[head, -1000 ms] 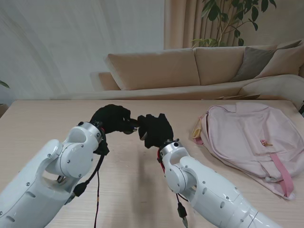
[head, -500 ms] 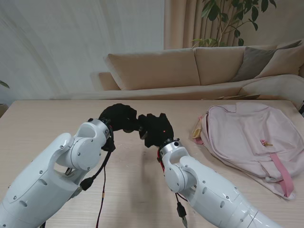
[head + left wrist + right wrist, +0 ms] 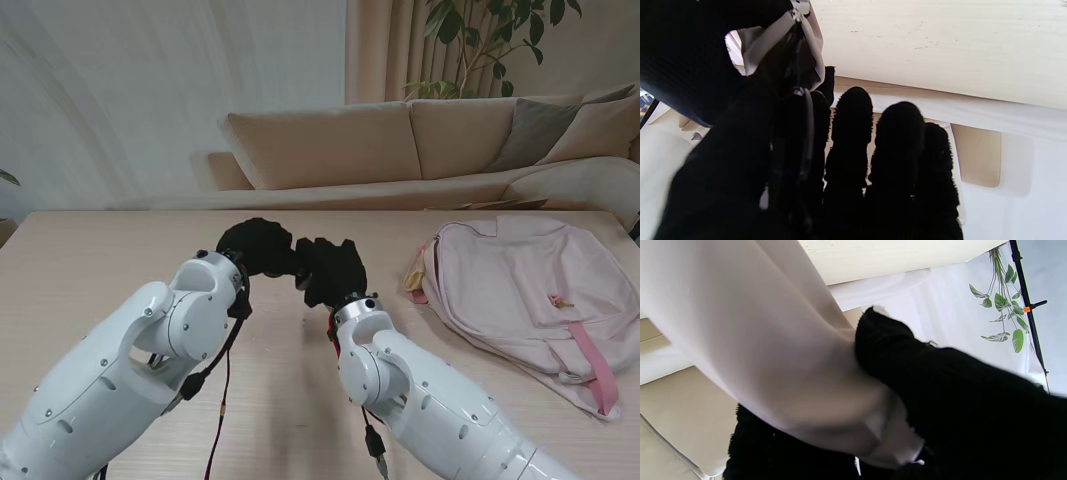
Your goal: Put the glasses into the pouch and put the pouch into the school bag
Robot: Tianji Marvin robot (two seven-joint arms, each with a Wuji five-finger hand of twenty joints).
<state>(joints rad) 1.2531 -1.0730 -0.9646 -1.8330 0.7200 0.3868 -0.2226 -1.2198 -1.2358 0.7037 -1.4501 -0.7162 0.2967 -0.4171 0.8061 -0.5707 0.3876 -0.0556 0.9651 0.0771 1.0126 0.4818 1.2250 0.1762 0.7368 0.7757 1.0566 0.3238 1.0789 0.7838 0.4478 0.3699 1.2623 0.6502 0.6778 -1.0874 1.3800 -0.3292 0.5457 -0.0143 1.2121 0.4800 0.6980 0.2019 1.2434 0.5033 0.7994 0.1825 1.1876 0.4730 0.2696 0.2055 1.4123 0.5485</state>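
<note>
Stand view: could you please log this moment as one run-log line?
left hand: shut on glasses | right hand: shut on pouch | school bag: on table, right | stage: inserting glasses

Both arms are clad in glossy white rounded shells, dotted with small dark screws. Each hand — left hand (image 3: 255, 244), right hand (image 3: 327, 270) — is covered by a black knitted glove. Black and red cables are hung beneath the wrists.

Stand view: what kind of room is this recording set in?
Probably a living room or a home-style mock-up: a beige sofa stands behind the wooden table, with curtains and a leafy houseplant beyond it.
</note>
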